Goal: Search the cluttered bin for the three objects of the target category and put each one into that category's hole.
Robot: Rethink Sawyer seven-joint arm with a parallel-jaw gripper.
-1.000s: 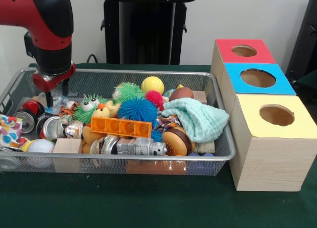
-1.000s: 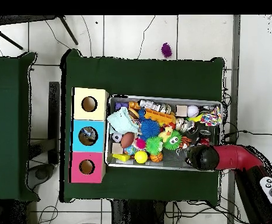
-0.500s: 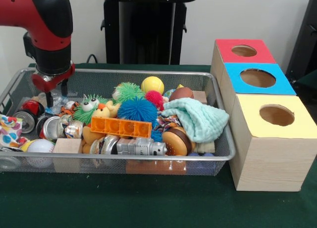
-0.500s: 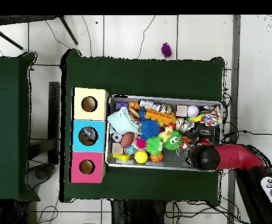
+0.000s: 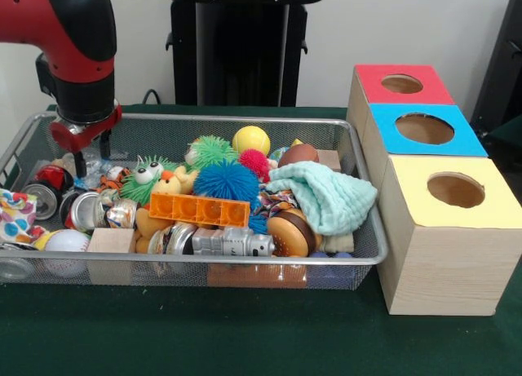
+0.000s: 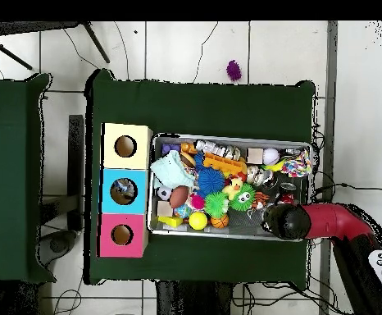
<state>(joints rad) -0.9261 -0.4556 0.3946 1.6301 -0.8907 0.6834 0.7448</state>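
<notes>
The cluttered bin [image 5: 204, 261] is a silver wire-mesh basket full of toys, also in the overhead view [image 6: 227, 137]. Three wooden boxes with holes stand beside it: red top [image 5: 401, 84], blue top [image 5: 424, 129], yellow top [image 5: 455, 190]. My gripper [image 5: 91, 154] hangs over the bin's far left corner, just above small cans and wrapped toys. Its two fingers stand apart and hold nothing. In the overhead view the arm's red and black head [image 6: 283, 221] hides the gripper.
The bin holds a yellow ball [image 5: 250, 139], a blue spiky ball [image 5: 226, 182], a green spiky ball [image 5: 214, 152], an orange block [image 5: 199, 209], a mint cloth [image 5: 322, 195], a burger toy [image 5: 289, 233], a silver robot [image 5: 232, 244] and a white baseball [image 5: 65, 241].
The arm has hardly moved. The toys have not moved.
</notes>
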